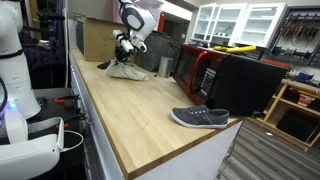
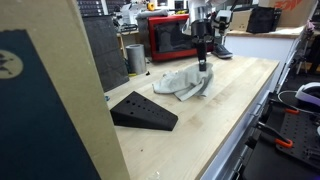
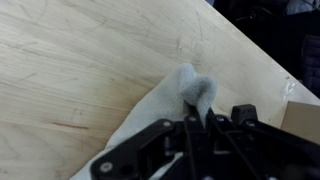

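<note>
A pale grey cloth [image 1: 129, 71] [image 2: 184, 82] lies bunched on the wooden countertop [image 1: 130, 115] [image 2: 215, 120]. My gripper [image 1: 124, 53] [image 2: 203, 64] comes down from above and is shut on a raised fold of it. In the wrist view the cloth [image 3: 170, 95] rises in a pinched peak straight into my gripper [image 3: 199, 118], whose black fingers stand close together around the fold. The rest of the cloth trails down onto the wood, and its lower part is hidden behind the gripper body.
A grey shoe [image 1: 200, 117] lies near the counter's end. A red microwave [image 1: 196, 66] [image 2: 171, 36] and a black box [image 1: 247, 82] stand along the wall side. A black wedge [image 2: 143, 110], a metal cup [image 2: 136, 57] and a cardboard box [image 1: 97, 40] are also here.
</note>
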Robot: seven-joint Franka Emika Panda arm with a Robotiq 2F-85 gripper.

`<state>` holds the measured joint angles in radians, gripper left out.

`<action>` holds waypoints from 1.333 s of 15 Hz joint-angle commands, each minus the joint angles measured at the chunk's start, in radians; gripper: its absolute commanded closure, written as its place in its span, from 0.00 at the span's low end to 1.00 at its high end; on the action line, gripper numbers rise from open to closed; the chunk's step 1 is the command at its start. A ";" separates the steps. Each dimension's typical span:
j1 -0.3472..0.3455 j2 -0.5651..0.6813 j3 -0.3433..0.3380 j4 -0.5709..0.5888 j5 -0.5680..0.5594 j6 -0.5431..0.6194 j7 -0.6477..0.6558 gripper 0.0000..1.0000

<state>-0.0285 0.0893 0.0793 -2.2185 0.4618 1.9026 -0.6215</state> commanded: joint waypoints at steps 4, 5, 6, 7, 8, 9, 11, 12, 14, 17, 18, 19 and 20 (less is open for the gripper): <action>-0.012 0.134 -0.037 0.135 0.053 -0.026 0.210 0.98; -0.016 0.151 -0.040 0.156 0.065 -0.030 0.240 0.98; -0.021 0.167 -0.043 0.175 0.076 -0.034 0.269 0.98; -0.026 0.184 -0.044 0.198 0.091 -0.037 0.299 0.98; -0.031 0.198 -0.045 0.220 0.107 -0.040 0.332 0.98; -0.035 0.211 -0.045 0.241 0.124 -0.043 0.361 0.98; -0.042 0.234 -0.046 0.284 0.157 -0.050 0.423 0.98; -0.043 0.244 -0.046 0.304 0.173 -0.048 0.453 0.98; -0.047 0.265 -0.047 0.348 0.202 -0.061 0.506 0.98; -0.054 0.299 -0.052 0.415 0.239 -0.090 0.584 0.98; -0.056 0.310 -0.056 0.438 0.249 -0.098 0.607 0.98; -0.059 0.320 -0.060 0.460 0.253 -0.105 0.622 0.98; -0.064 0.330 -0.063 0.478 0.257 -0.111 0.632 0.98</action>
<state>-0.0797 0.3763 0.0284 -1.8261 0.6888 1.8474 -0.0479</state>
